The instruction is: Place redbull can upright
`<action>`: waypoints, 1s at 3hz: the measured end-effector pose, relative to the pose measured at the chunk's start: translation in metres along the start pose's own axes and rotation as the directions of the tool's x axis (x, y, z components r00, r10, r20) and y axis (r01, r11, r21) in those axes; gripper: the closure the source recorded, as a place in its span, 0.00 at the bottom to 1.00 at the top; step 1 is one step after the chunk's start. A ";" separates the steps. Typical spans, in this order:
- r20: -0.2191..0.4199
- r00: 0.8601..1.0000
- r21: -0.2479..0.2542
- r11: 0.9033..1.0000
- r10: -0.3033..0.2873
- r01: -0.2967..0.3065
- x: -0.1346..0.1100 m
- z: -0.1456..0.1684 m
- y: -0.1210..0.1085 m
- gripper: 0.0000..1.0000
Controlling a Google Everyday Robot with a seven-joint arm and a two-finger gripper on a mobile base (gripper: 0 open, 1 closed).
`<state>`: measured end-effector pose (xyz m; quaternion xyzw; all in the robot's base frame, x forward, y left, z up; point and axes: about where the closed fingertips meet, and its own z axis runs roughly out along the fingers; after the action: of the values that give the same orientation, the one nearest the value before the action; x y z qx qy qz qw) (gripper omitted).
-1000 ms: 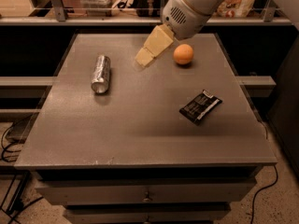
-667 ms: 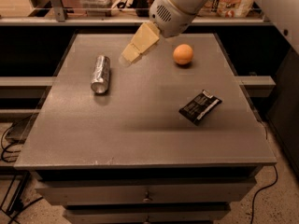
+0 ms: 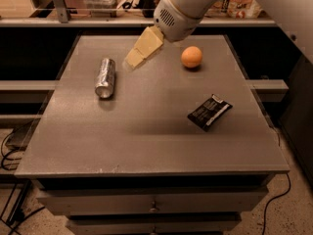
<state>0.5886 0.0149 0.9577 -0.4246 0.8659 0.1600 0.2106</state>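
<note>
The redbull can [image 3: 105, 77] lies on its side on the left part of the grey table [image 3: 146, 136], its shiny top pointing toward the front. My gripper [image 3: 134, 58], with pale yellow fingers, hangs above the table just right of the can's far end, apart from it. It holds nothing. The white arm housing [image 3: 176, 16] reaches in from the back right.
An orange fruit [image 3: 191, 57] sits at the back right of the table. A black snack packet [image 3: 210, 111] lies right of centre. A shelf with clutter runs behind the table. Cables lie on the floor at the left.
My gripper has moved left across the back of the table, away from the orange and toward the can. The can, orange and packet have not moved.
</note>
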 end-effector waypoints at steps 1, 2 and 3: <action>0.041 0.999 0.021 0.999 0.026 -0.027 -0.017 0.018 -0.005 0.00; 0.069 0.997 0.042 0.998 0.038 -0.041 -0.040 0.042 -0.013 0.00; 0.081 0.994 0.034 0.997 0.068 -0.071 -0.062 0.069 -0.017 0.00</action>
<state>0.6526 0.0775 0.9273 -0.3836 0.8737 0.1682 0.2472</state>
